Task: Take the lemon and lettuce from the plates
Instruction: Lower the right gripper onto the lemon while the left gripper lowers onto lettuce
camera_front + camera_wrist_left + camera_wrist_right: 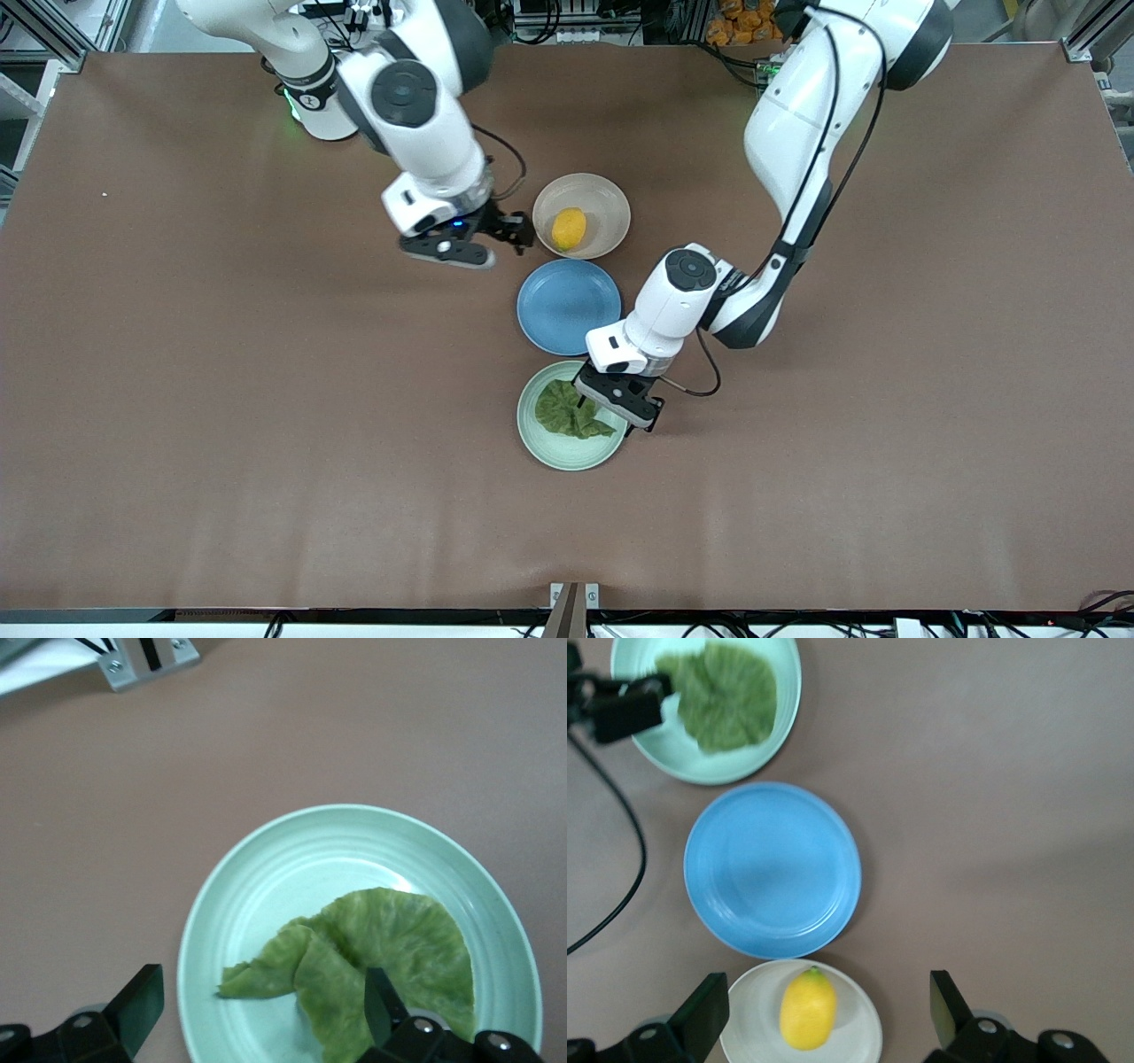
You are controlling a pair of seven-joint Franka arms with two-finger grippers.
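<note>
The lemon (568,229) lies in the beige plate (611,199). The lettuce (570,410) lies in the mint plate (558,456), which is nearest the front camera. My left gripper (617,414) is open and low over the mint plate's edge toward the left arm's end. In the left wrist view (261,1010) one finger is over the lettuce (390,935) and the other is outside the plate (266,877). My right gripper (516,232) is open beside the beige plate. In the right wrist view (824,1014) the lemon (808,1008) lies between its fingers, below them.
An empty blue plate (568,306) sits between the beige and mint plates, and shows in the right wrist view (771,868). A black cable (700,377) hangs from the left wrist. The brown table (266,443) is bare around the plates.
</note>
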